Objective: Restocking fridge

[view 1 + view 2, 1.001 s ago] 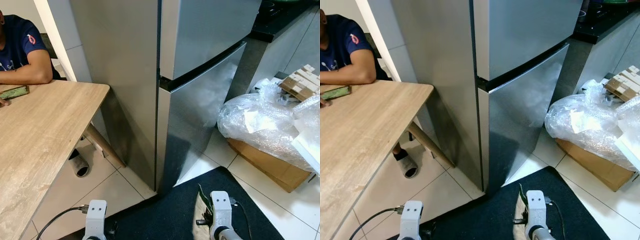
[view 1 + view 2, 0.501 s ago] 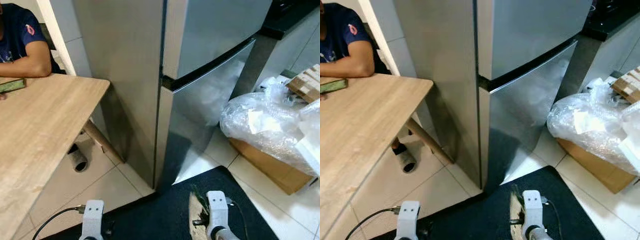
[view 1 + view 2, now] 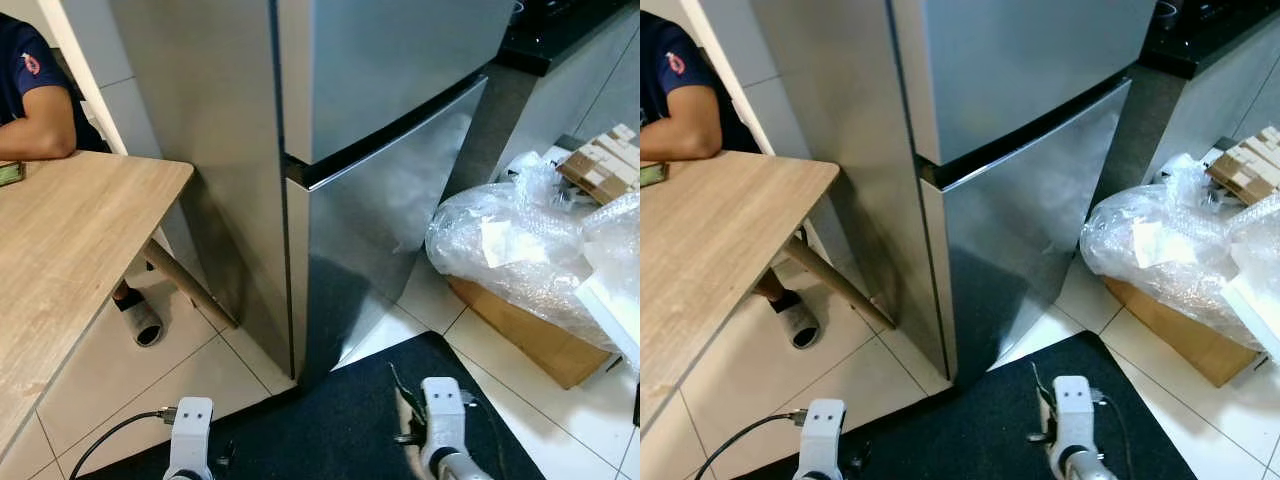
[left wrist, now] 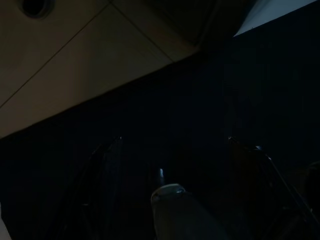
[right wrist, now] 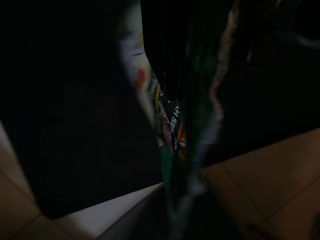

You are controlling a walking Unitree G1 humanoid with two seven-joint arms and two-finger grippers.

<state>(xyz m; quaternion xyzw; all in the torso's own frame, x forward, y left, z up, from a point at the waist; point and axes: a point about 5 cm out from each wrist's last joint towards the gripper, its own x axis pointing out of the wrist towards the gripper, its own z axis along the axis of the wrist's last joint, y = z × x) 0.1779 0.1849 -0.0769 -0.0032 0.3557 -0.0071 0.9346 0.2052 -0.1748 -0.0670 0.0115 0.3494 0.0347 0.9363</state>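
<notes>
The silver fridge (image 3: pixel 380 190) stands straight ahead with its upper door (image 3: pixel 390 60) and lower door (image 3: pixel 385 240) both closed. My right arm (image 3: pixel 442 415) hangs low over the black mat, and a thin green-edged packet (image 3: pixel 402 398) shows beside it. In the right wrist view this printed packet (image 5: pixel 169 125) hangs along the gripper, which is shut on it. My left arm (image 3: pixel 190 425) hangs idle at the lower left. In the dark left wrist view my left gripper (image 4: pixel 170 150) is open, its two fingers (image 4: pixel 102 165) wide apart over the mat.
A wooden table (image 3: pixel 60 250) is on the left, with a person (image 3: pixel 30 95) seated behind it and a foot (image 3: pixel 140 322) under it. A plastic-wrapped bundle (image 3: pixel 510 245) on a cardboard box (image 3: pixel 535 340) lies on the right. A black mat (image 3: pixel 330 430) covers the floor.
The whole picture has slid leftward, so the camera has turned to the right. The fridge stays closed and both arms hang as before.
</notes>
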